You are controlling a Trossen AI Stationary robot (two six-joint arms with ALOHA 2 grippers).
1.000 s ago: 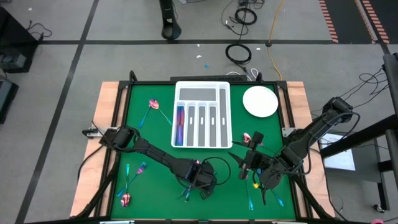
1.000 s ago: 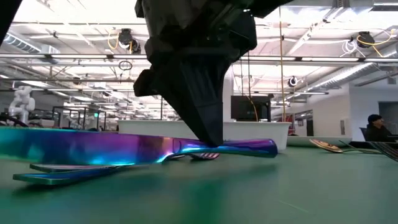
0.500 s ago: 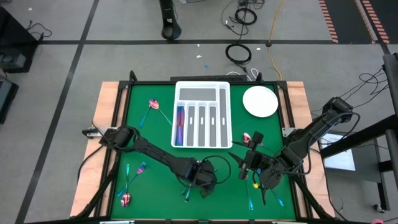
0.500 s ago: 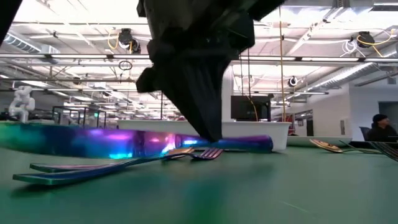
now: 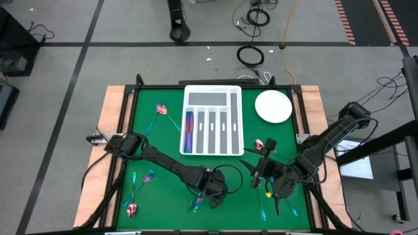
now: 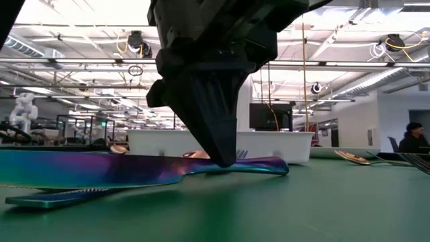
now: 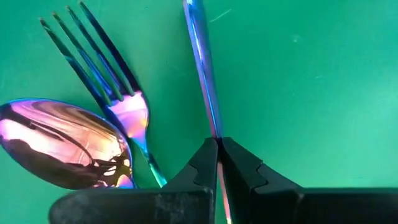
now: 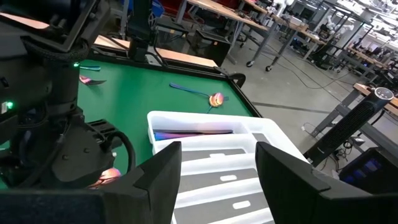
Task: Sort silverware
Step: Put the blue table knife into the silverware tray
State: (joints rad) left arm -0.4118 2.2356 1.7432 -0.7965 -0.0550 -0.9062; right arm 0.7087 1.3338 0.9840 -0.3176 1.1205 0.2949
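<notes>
Here we count the silverware piece by piece. Under the left gripper (image 7: 217, 144), at the near middle of the table, we see three pieces: a knife (image 7: 202, 62), a fork (image 7: 112, 93) and a spoon (image 7: 59, 140). The gripper's fingers are pinched shut on the knife, which hangs level just above the mat in the low view, while the fork and spoon lie side by side just beside it. Several more pieces lie in the leftmost slot of the white tray (image 5: 238, 121); their number we cannot tell. A spoon (image 5: 161, 110) and a fork lie crossed left of the tray, a few pieces lie at the near left (image 5: 138, 190), and a few more lie beneath the right arm, too small to count.

The right gripper (image 5: 266, 163) waits to the right of the tray, its fingers spread apart and holding nothing.

One round white plate (image 5: 273, 106) sits at the far right. The table (image 5: 144, 137) is covered in green felt with a pale wooden border. Around it we see a grey floor with dark lines and loose cables (image 5: 251, 55), and beyond it a bright workshop hall with benches.
</notes>
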